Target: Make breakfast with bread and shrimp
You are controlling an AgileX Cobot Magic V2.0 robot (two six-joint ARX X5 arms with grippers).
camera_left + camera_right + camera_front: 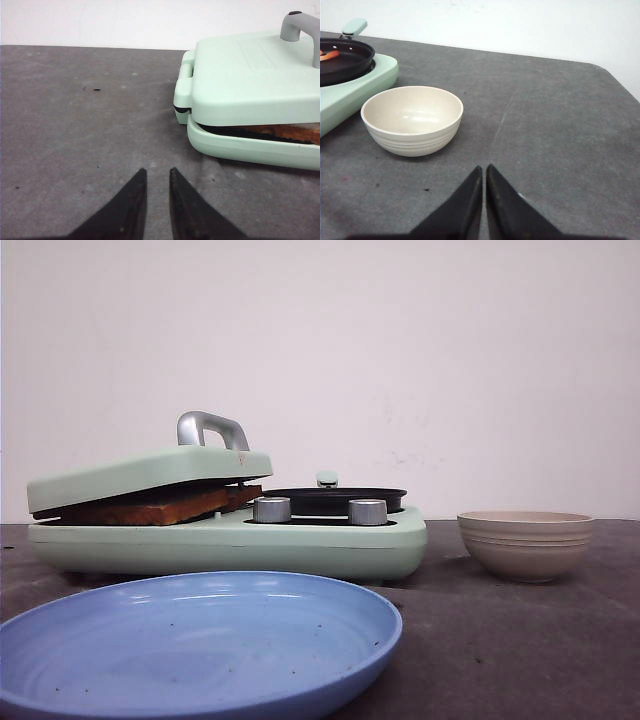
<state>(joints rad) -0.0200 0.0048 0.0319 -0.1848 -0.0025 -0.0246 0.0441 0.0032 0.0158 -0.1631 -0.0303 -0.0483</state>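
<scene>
Lab tabletop, bare white wall point(450, 360), grey table point(555, 115), breakfast cooker point(300, 540)

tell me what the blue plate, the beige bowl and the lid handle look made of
Blue plate: probably glazed ceramic, with glossy highlights and faint rings.
Beige bowl: ceramic or melamine, with a satin sheen and ribbed outside.
Lid handle: likely brushed metal, silvery grey.

4 black, tapered, pointed tool fingers point(131, 207)

Glossy blue plate point(200, 640); matt grey table point(520, 650); smooth mint cooker point(230, 540), metal knobs point(271, 509).
</scene>
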